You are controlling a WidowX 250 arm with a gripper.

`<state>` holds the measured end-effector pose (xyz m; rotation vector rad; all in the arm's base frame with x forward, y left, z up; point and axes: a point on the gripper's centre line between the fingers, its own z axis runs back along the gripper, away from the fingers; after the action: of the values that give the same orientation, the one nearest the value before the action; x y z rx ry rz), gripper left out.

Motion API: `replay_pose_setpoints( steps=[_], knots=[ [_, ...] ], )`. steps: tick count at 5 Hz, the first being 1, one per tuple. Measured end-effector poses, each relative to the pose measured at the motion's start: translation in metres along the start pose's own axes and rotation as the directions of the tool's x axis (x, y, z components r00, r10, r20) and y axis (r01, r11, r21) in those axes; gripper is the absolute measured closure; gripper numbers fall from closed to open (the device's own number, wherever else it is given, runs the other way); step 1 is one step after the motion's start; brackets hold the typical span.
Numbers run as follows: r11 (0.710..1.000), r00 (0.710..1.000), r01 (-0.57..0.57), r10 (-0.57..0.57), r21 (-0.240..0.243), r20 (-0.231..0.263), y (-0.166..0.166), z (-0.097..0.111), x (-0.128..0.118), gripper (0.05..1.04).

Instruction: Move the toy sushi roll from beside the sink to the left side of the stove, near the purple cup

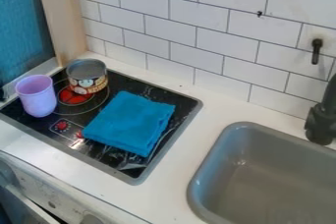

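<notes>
stovetop (186, 105) bears folded blue cloth (131, 122), long axis slanting toward lower left

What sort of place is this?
It looks like a kitchen, probably a toy or mock-up one: a gray sink is set into a white counter, beside a black stovetop with red burner markings, and a white tiled wall stands behind.

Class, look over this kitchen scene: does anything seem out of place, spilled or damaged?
The folded blue cloth lies on the black rectangular stovetop, an odd place for fabric. The stovetop's surface also looks creased beside the cloth.
</notes>
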<state>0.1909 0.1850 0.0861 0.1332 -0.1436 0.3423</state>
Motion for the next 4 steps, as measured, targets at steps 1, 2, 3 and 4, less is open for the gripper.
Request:
replay_pose_setpoints(
  steps=[1,2,3,4],
  knots=[
    [1.000,1.000,-0.024,0.024,-0.013,0.007,0.001,-0.011,0.009,0.540],
    [0.998,0.999,-0.048,0.049,-0.029,0.014,-0.001,-0.025,0.013,0.540],
    [0.995,0.997,-0.074,0.074,-0.062,-0.009,-0.005,-0.039,0.013,0.540],
    [0.990,0.995,-0.099,0.097,-0.103,-0.022,-0.011,-0.043,0.015,0.540]
  ],
)
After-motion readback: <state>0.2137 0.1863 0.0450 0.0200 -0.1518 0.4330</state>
